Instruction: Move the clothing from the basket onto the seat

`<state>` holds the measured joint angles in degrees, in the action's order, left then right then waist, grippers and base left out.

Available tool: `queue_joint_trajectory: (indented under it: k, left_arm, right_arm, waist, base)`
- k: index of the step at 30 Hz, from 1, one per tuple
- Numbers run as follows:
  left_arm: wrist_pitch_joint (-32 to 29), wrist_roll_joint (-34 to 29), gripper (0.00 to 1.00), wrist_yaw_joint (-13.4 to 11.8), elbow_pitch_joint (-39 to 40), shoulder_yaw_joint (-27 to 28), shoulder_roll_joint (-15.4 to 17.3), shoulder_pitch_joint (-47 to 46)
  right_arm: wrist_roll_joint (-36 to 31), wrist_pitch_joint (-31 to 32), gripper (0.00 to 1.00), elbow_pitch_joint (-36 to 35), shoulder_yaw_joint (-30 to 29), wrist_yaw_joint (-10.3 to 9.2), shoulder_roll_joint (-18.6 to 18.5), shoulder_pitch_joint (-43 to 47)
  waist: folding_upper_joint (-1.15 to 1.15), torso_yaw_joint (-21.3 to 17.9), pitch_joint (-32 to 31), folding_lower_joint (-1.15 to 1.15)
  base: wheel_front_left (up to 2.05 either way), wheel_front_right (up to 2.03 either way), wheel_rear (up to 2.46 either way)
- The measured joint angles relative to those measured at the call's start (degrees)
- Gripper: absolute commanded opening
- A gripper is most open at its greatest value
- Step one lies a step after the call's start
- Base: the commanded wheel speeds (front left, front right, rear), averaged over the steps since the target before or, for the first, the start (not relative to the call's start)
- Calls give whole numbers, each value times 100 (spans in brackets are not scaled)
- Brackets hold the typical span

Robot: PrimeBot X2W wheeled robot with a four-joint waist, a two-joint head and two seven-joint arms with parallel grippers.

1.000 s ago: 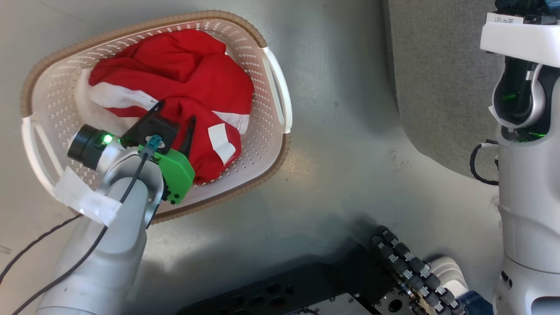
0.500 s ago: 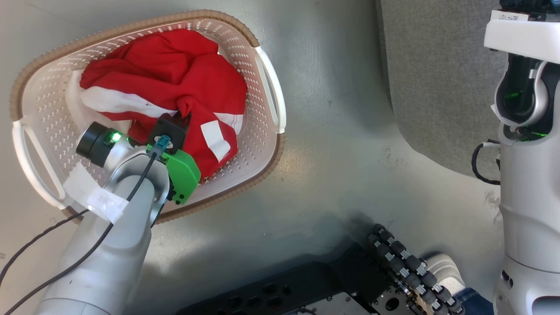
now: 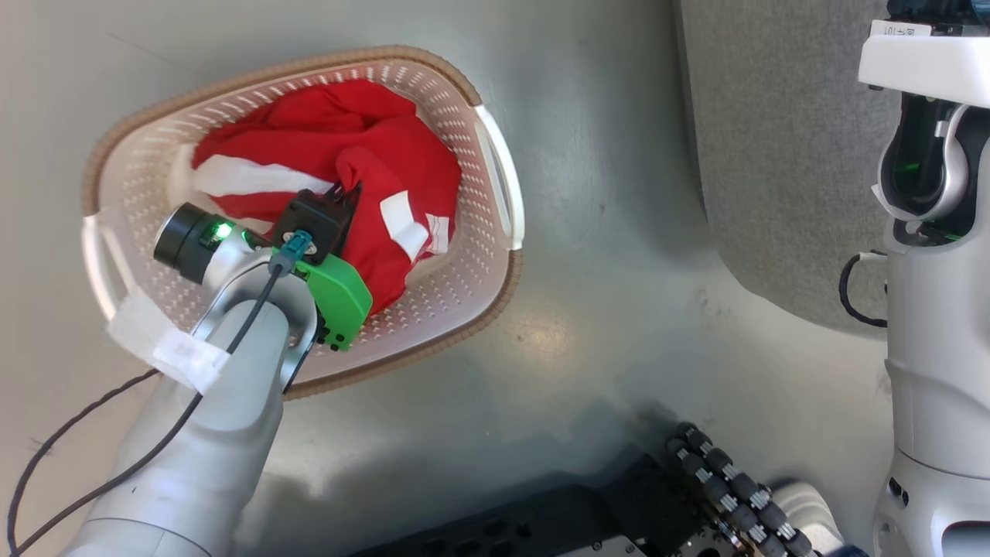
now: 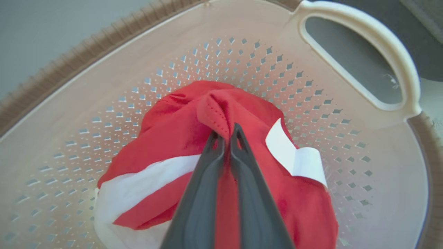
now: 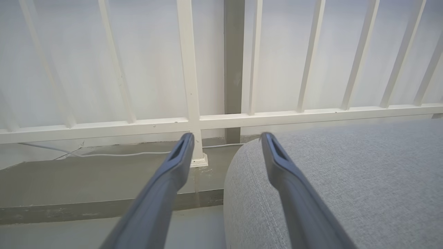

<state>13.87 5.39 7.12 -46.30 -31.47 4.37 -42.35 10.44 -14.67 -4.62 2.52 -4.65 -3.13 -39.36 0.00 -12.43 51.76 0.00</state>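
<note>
The cream basket (image 3: pixel 495 255) with a brown rim stands on the grey floor at the upper left of the head view. Inside it lies the red clothing (image 3: pixel 340 147) with white stripes. My left gripper (image 3: pixel 344 189) reaches down into the basket and is shut on a raised fold of the clothing (image 4: pixel 214 107); the left wrist view shows both fingers pinching that red fold at their tips (image 4: pixel 225 133). The grey seat (image 3: pixel 773 139) fills the upper right of the head view. My right gripper (image 5: pixel 226 138) stands open above the seat's rounded corner (image 5: pixel 328 180), holding nothing.
A white railing (image 5: pixel 193 121) runs behind the seat, with a thin white cable on the floor below it. My own dark base and a row of black rollers (image 3: pixel 727 487) lie at the bottom of the head view. The right arm's pale body (image 3: pixel 936 309) stands at the right edge.
My left gripper went from open over the clothing to shut on a fold and has drawn it upward. The head camera has shifted slightly; the right gripper stays open.
</note>
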Motion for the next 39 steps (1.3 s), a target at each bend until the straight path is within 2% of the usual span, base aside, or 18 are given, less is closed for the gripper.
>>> queue_joint_trajectory:
  k: [7,11,19,27,39]
  left_arm:
    - [38,170,0,0,157,14,-14,2]
    - [55,345,0,0,345,31,-53,12]
    - [54,579,0,0,1128,365,-120,16]
    - [54,720,0,0,1515,313,-118,44]
    - [55,747,0,0,1712,85,-18,10]
  right_arm:
    - [-98,0,100,181,-112,20,0,188]
    - [-187,0,100,334,-191,105,0,379]
    - [-288,0,100,573,-245,243,0,687]
    - [-345,0,100,914,-301,413,2,1110]
    - [-334,0,100,1291,-244,531,5,1639]
  waist:
    - [0,138,-304,0]
    - [0,241,-561,0]
    - [0,459,-1151,0]
    - [0,711,-1952,0]
    - [0,926,-2947,0]
  base:
    - [0,0,0]
    - [0,0,0]
    - [0,0,0]
    - [0,0,0]
    - [0,0,0]
